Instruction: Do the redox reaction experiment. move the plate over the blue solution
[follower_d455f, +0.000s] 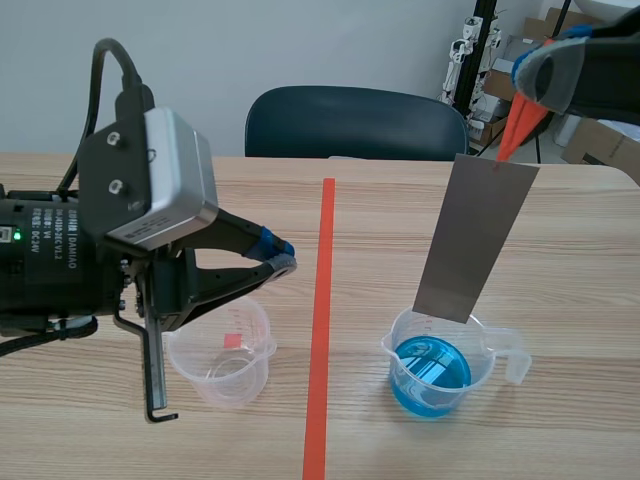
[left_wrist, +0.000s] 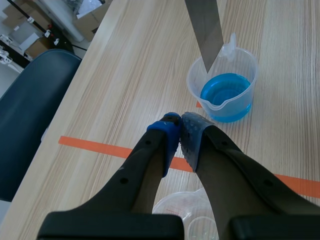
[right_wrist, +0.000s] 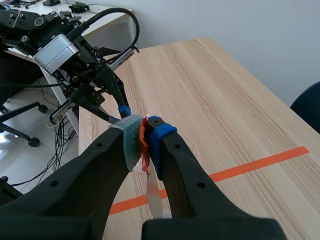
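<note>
Orange tab (right_wrist: 144, 145) is all my right gripper (right_wrist: 145, 131) has, pinched tight between its two pads. The grey metal plate (follower_d455f: 478, 235) hangs from that tab below the gripper. It hangs tilted, with its lower edge at the far rim of the beaker (follower_d455f: 482, 352) holding the blue solution (follower_d455f: 430, 372). I cannot tell whether the edge touches the rim. My worry is the hold: a soft tab lets a long plate swing or twist, so a quick move could knock its lower corner against the rim. That light plastic beaker looks easy to tip or shove, which would spill the solution. The tab could also slip from the pads and drop the plate. The rim is the only thing I judge to be in the plate's way. Well off to the side, across the orange tape line (follower_d455f: 322, 330), my left gripper (left_wrist: 180, 132) hovers with its pads closed on nothing. An empty beaker (follower_d455f: 222, 355) sits under it, and the gripper's own metal bracket hangs beside that. A dark chair (follower_d455f: 355, 122) stands beyond the table (follower_d455f: 580, 440).
</note>
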